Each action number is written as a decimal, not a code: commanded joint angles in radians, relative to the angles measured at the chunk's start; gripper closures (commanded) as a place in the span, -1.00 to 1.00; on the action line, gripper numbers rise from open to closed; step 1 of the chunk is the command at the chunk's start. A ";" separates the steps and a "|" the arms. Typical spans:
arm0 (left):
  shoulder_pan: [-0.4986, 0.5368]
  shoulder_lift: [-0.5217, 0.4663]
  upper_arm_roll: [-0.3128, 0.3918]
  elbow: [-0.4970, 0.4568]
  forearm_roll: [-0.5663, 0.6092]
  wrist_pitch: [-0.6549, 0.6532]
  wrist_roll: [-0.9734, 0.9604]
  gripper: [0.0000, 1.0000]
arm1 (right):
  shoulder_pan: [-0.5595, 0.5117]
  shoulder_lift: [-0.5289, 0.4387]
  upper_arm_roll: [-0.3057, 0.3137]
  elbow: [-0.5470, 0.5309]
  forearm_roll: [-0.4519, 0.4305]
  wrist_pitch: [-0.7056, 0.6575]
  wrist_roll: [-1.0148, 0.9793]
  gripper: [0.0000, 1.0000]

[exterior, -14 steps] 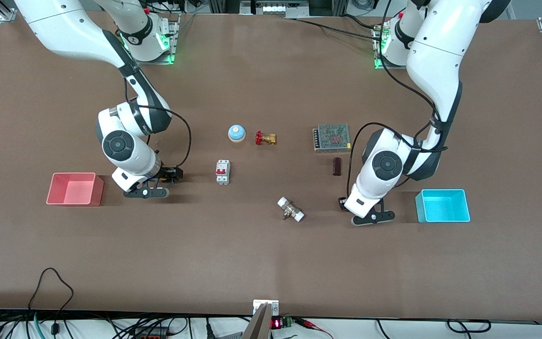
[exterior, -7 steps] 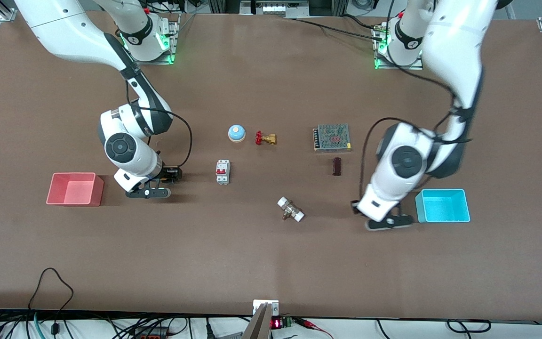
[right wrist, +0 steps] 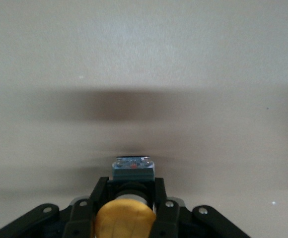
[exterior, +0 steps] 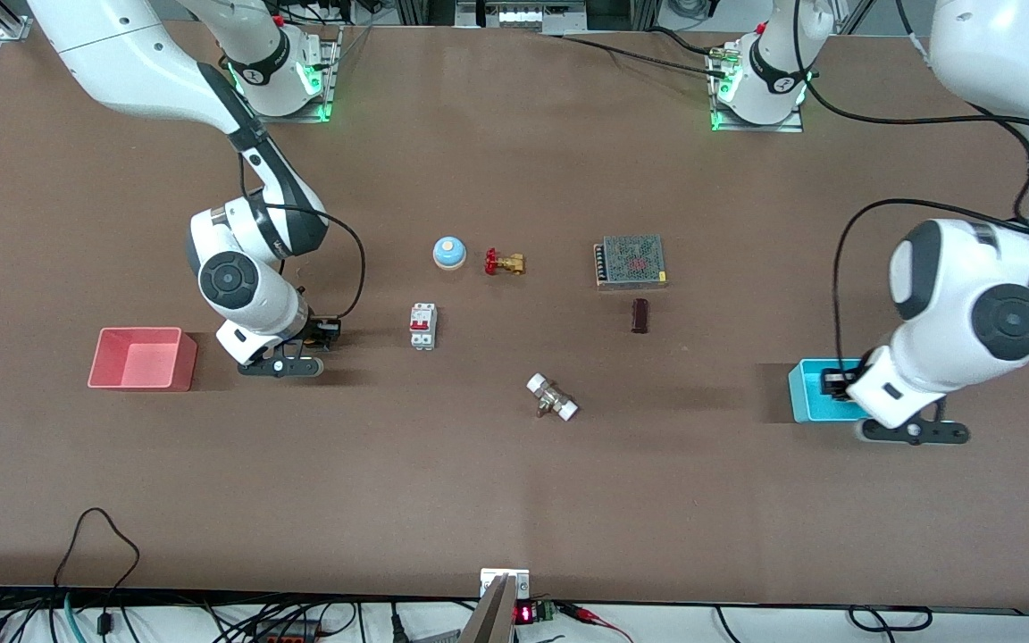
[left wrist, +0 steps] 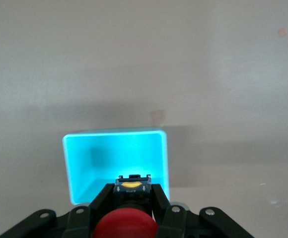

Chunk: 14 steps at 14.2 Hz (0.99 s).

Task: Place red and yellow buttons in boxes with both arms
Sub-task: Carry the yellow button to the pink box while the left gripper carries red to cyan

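Red button (left wrist: 125, 225): clamped in the left end effector (left wrist: 132, 198), in the air over the cyan box (left wrist: 115, 163).
Yellow button (right wrist: 124, 218): gripped by the right end effector (right wrist: 132, 191), low at the counter (exterior: 514, 482) beside the pink box (exterior: 141, 359).
Risk: letting go off-centre could bounce the red button off the cyan rim.
Change: the left arm has swung from mid-counter to the cyan box; the right end effector has just closed.

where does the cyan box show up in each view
Front view: the cyan box sits at the left arm's end of the table, partly hidden under the left gripper.
Left wrist view: it fills the lower middle, just past the fingers shut on the red button.
Right wrist view: not in it.
Shared landmark: the left gripper, over the box in both views that show it.
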 commanded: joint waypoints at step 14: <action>0.092 0.076 -0.016 -0.289 0.019 0.493 0.062 -1.00 | -0.253 -0.040 -0.223 0.145 0.160 -0.043 -0.624 0.60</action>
